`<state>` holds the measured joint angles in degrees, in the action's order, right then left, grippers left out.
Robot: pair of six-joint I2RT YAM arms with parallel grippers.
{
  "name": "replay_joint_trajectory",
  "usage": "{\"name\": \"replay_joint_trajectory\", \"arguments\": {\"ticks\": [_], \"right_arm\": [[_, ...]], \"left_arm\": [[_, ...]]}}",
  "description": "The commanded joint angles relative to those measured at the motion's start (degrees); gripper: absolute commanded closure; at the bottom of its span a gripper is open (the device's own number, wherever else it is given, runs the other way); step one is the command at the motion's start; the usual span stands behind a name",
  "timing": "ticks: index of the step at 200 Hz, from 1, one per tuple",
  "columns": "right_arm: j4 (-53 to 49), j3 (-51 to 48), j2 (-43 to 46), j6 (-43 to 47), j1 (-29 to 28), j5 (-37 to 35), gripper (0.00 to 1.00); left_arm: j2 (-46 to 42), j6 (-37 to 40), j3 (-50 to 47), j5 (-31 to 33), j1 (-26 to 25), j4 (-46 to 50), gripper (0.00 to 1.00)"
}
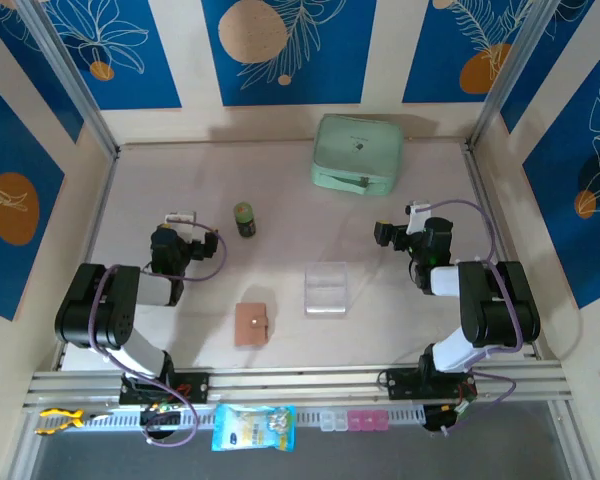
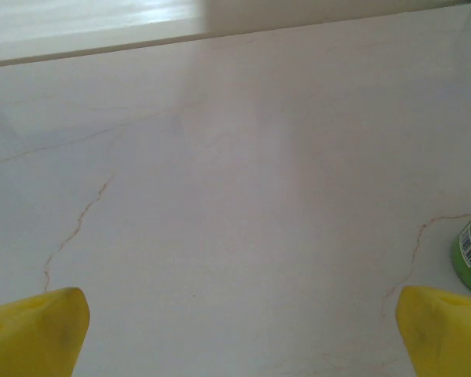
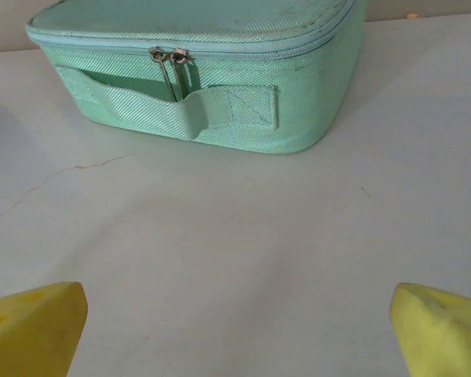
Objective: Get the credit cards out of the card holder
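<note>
- Two sets of yellow fingers are gaping wide, gripping nothing: left fingers (image 2: 33, 334) over bare counter (image 2: 235, 196), right fingers (image 3: 439, 330) facing a mint-green zipped fabric case (image 3: 196, 71).
- Small tan-brown leather card holder (image 1: 252, 324) is lying closed near the counter's front edge, between the arms.
- One arm should be pinning it while the other is lifting the flap.

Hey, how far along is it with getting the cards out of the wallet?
Nothing looks done yet: the wallet lies shut on the table, no cards out. Nothing is in hand: the left end effector and right end effector are open and empty, away from it. Left: reach the wallet, open it, pull the cards out.
</note>
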<state>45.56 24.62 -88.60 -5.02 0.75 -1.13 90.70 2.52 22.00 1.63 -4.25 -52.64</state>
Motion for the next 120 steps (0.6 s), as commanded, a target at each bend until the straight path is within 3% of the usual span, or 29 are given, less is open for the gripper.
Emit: {"name": "replay_joint_trajectory", "arguments": {"ticks": [1,120], "right_arm": [[0.4,-0.6,1.4,0.1,-0.5,-0.5,0.01],[0.1,-0.5,1.4,-0.3,0.2,0.8,0.01]], "left_arm": [[-1.2,0.8,-0.3,-1.3,0.5,-0.7,0.0],[-1.1,0.5,-0.2,-0.1,0.5,-0.4,0.0]]}}
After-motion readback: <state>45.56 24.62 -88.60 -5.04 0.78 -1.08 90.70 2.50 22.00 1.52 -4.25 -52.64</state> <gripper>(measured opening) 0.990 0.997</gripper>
